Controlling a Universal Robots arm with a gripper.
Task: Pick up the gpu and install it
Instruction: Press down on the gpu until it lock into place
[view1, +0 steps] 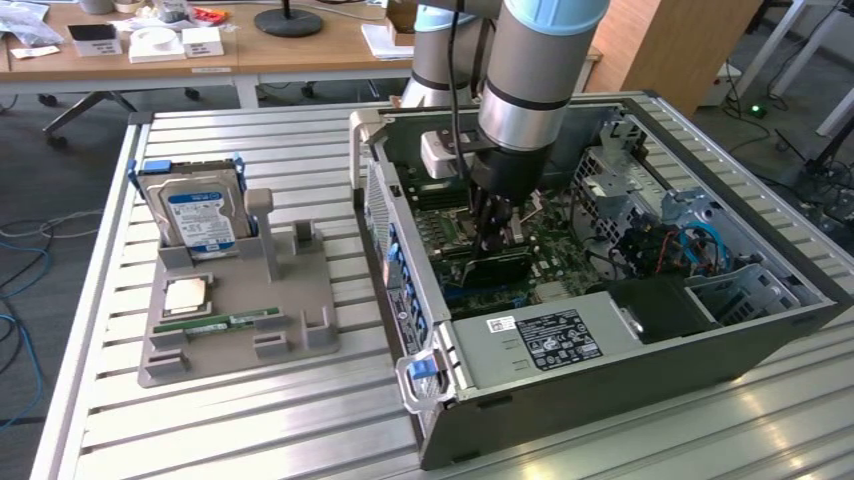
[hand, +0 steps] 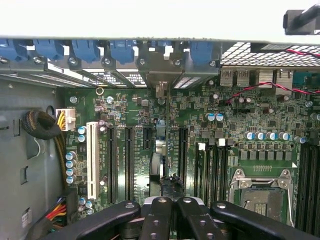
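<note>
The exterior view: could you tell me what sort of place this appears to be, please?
Probably a robotics lab or office workshop: an open computer case on a slatted metal bench, a parts holder with a hard drive, and desks behind.

The arm (view1: 534, 60) is reaching steeply downward, its wrist pointing almost straight down. The gripper (view1: 491, 240) is hanging vertically below the wrist. In the wrist view the gripper (hand: 171, 202) is showing its black fingers (hand: 156, 217) drawn together, jaws closed.
</note>
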